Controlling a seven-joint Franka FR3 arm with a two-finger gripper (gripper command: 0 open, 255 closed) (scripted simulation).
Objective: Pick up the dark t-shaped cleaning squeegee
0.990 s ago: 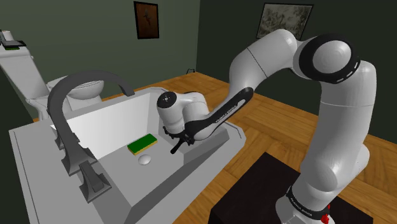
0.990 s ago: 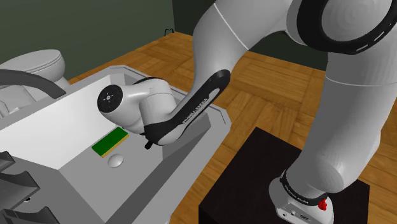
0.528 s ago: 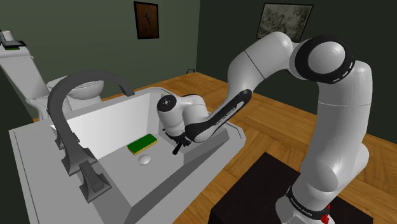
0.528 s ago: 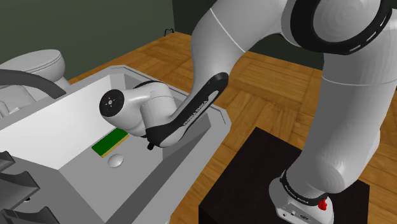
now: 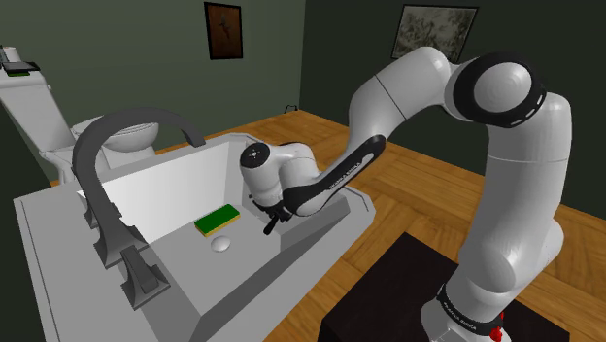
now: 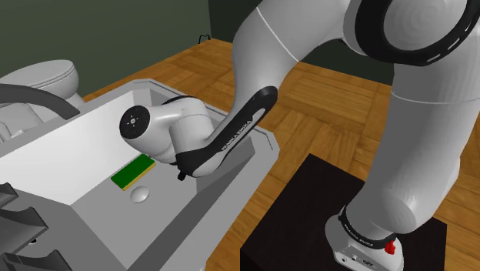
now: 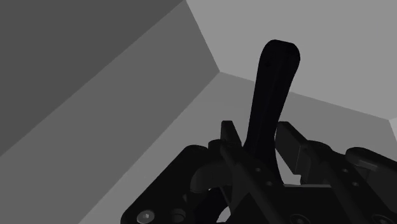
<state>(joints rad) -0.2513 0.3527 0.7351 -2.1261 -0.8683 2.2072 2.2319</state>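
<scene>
Squeegee (image 7: 270,95): dark handle, clenched between the fingers of the pincer (image 7: 259,137). Located inside the sink (image 5: 165,189), near the green sponge (image 5: 216,221). Change over the last second: hand barely shifted, upper arm swayed slightly. Reading: grasp secured, lift hardly begun.

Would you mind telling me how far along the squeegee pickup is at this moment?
Done: the claw is down in the sink, shut on the squeegee, whose dark handle sticks out between its fingers. In hand: the grip, low inside the sink. Left: raising it above the rim; whether it has left the sink floor I cannot tell.
</scene>
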